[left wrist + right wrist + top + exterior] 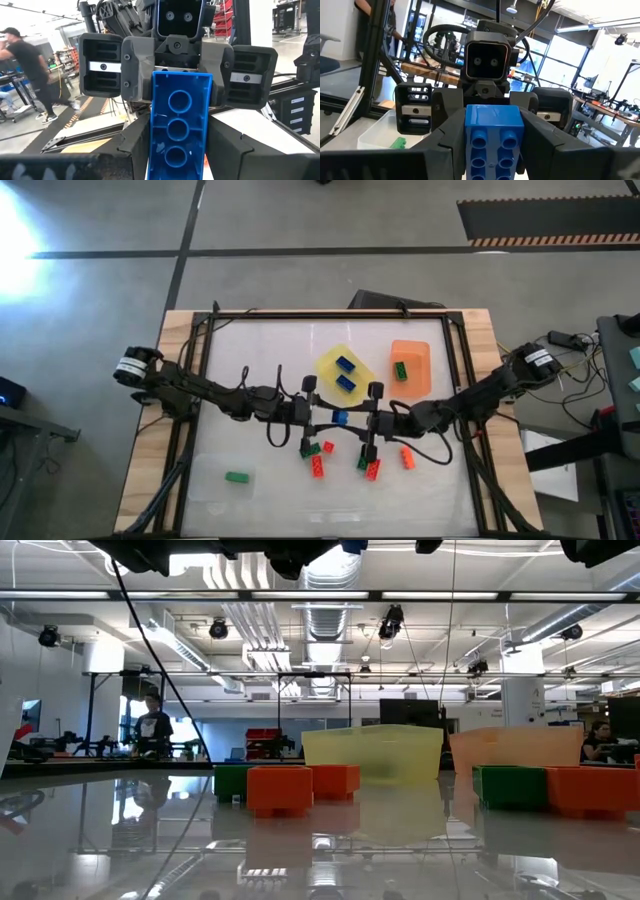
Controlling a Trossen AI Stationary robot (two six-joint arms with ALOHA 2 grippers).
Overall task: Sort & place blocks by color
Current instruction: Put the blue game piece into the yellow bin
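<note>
i see my left gripper (pixel 327 418) and my right gripper (pixel 352 419) meeting nose to nose above the middle of the white table (pixel 250 360), both closed on the same small blue studded plastic brick (pixel 340 418). in the left wrist view the brick (pixel 177 131) shows its hollow underside between that arm's dark fingers (pixel 131 145), with the other gripper's body right behind it; in the right wrist view i see its studded top (pixel 493 135).

below the grippers lie loose bricks: a green one (pixel 311 449) and red-orange ones (pixel 318 468) near the left arm's side, a red-orange and green pair (pixel 369 468) and another red-orange brick (pixel 407 457) near the right.

beyond the grippers, the yellow plastic tray (pixel 343 358) holds two blue bricks (pixel 346 364), and just beside it the orange plastic tray (pixel 411 352) holds a green brick (pixel 400 369). the clear plastic tray (pixel 215 490), at the near left corner, holds one green brick (pixel 237 476).
</note>
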